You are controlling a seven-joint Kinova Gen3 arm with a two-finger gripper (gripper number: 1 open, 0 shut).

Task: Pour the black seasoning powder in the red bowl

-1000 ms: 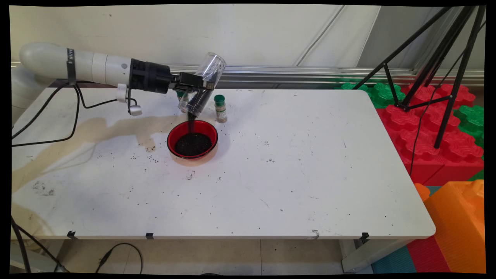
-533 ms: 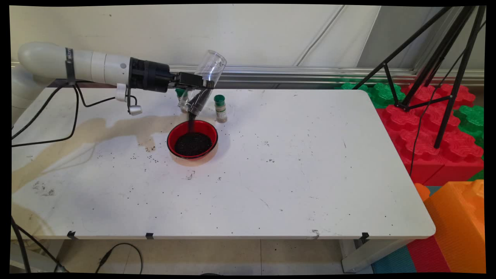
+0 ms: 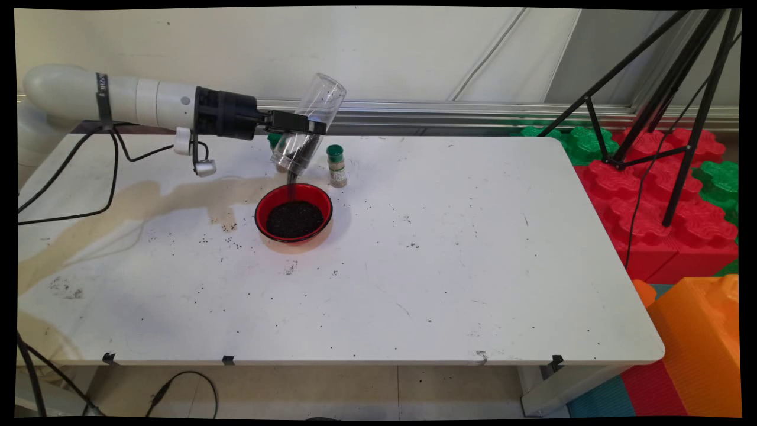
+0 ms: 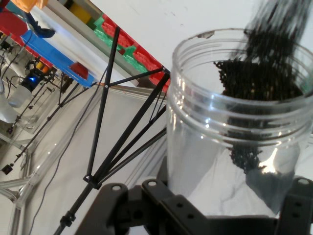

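My gripper is shut on a clear plastic jar, held tipped mouth-down above the red bowl. Black grains stream from the jar's mouth into the bowl, which holds a dark heap of them. In the hand view the jar fills the right side, with black grains gathered at its open mouth and spilling out. The gripper's black linkage clasps the jar's lower part. A small spice bottle with a green cap stands just right of the jar, behind the bowl.
Scattered black grains and the arm's brownish shadow mark the white table around the bowl. A black tripod and red, green and orange foam blocks stand off the table's right end. Black cables hang from the arm.
The jar has risen slightly and tipped a little steeper. Fewer grains remain in it, and the stream into the bowl has thinned.
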